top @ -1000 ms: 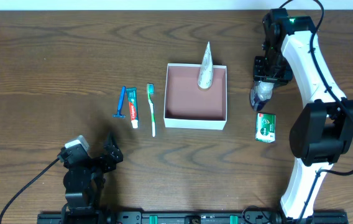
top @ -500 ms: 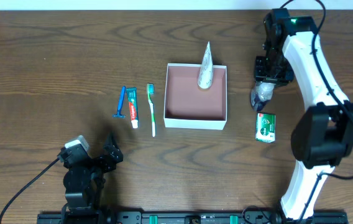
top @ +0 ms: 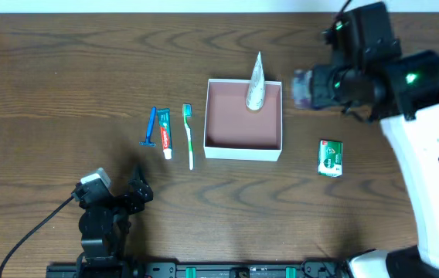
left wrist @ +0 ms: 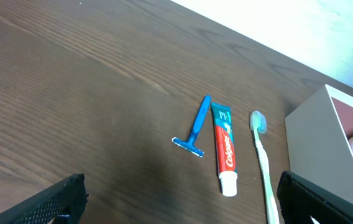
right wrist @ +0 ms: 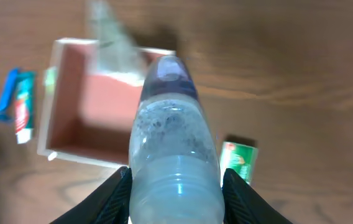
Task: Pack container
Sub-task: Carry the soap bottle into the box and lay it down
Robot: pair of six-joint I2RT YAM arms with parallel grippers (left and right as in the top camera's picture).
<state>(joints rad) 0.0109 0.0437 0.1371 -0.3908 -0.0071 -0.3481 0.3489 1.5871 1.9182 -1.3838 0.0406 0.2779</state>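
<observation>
1. The bench (top: 65, 69) is dark brown wood with a clear grain.
2. The right fingers (right wrist: 115, 194) are clamped on a clear bottle (right wrist: 173, 143), one finger on each side of its body. Its purple cap points away from them.
3. The container (top: 243, 153) lies open on the bench ahead of the right fingers, just past the bottle's cap. A white tube (top: 255, 83) stands tilted inside it, leaning on the far wall.
4. A green soap box (top: 330, 157) lies on the bench to one side of the right fingers, apart from the container.
5. The left fingers (left wrist: 52, 202) are wide apart and hold nothing.
6. Ahead of the left fingers lie a blue razor (left wrist: 195, 127), a toothpaste tube (left wrist: 224, 148) and a toothbrush (left wrist: 261, 155), side by side, with the container's wall beyond them to the right.
</observation>
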